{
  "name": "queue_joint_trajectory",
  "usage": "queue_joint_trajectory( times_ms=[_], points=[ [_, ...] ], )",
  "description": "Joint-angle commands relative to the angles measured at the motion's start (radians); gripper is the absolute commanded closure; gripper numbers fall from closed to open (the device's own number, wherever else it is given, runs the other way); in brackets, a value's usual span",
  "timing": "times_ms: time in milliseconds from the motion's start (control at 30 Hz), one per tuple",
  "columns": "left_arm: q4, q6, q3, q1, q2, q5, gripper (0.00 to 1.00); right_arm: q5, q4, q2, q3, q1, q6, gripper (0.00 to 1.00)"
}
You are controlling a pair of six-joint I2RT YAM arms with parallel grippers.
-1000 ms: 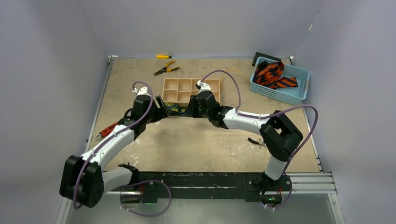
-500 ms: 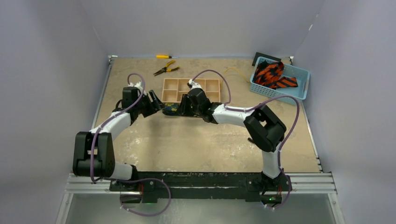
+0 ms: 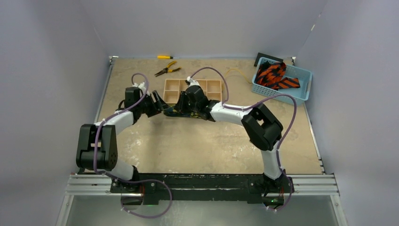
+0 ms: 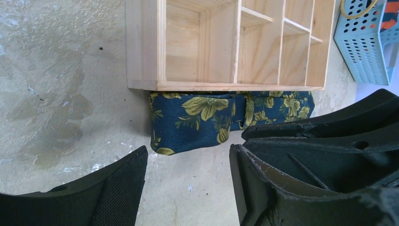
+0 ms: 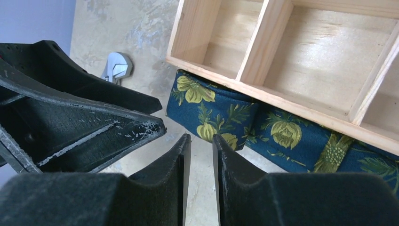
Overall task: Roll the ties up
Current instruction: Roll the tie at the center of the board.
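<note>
Presently, the navy tie [image 4: 207, 120], flower-patterned in yellow, lies on the table [image 4: 56, 70] along the near wall of the wooden tray [image 4: 202, 86], touching it and seemingly tucked partly beneath. My left gripper [image 4: 188, 157] hangs released, jaws wide, just short of the tie's free end. My right gripper [image 5: 201, 141] is clenched almost fully, with a thin slit between its pads and nothing in it, and it hovers near the same end. The orange-red ties [image 3: 274, 75] sit bunched together in the blue basket [image 3: 282, 97].

Hazards, as I judge them:
- The two grippers crowd one end, so any closing move may knock finger against finger.
- A pinch taken too near the tray could catch its wall and drag it.
- Slippery cloth may spring open once rolling begins.

Whether any turn is already rolled, I cannot tell.
</note>
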Motion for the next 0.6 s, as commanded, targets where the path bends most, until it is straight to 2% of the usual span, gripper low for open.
queue_joint_trajectory(
  times_ms=[0, 567],
  points=[
    [0.057, 0.007, 0.017, 0.006, 0.034, 0.013, 0.38, -0.005, -0.013, 0.032, 0.053, 0.005, 0.011, 0.73],
    [0.126, -0.026, 0.026, 0.003, 0.115, 0.041, 0.42, -0.005, 0.003, 0.057, -0.013, -0.040, 0.031, 0.75]
  ],
)
